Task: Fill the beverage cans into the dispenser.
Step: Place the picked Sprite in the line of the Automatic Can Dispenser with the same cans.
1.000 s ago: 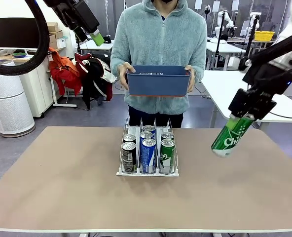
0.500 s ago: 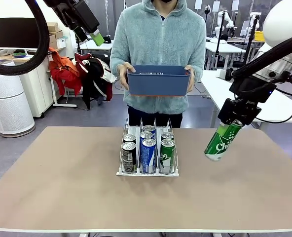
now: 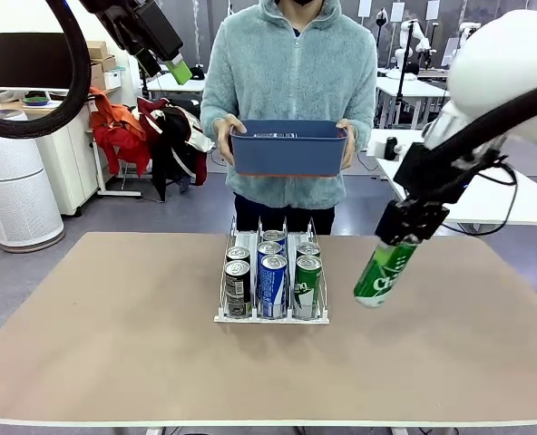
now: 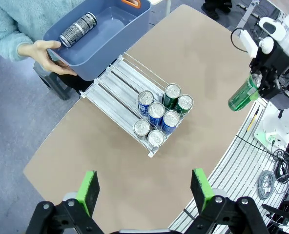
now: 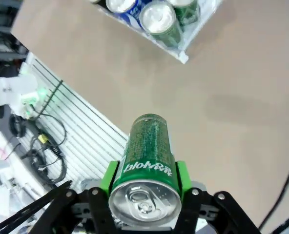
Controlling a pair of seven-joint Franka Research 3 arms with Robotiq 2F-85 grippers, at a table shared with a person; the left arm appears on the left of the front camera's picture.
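The right fingers (image 5: 109,179) clench the green can (image 3: 384,270) near its top, tilted above the surface (image 3: 114,344) right of the dispenser (image 3: 271,318). It is likely stiff, thin-walled and slick, so side-wall holds suit. The left fingers (image 4: 89,187) stand released.

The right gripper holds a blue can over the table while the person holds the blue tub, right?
No: the can in the right gripper is green, not blue, as the front view shows. It is over the table, and the person holds the blue tub.

green can (image 3: 384,270) with white lettering, dark blue tub (image 3: 289,154), tan table (image 3: 114,344), light teal fleece jacket (image 3: 291,72)
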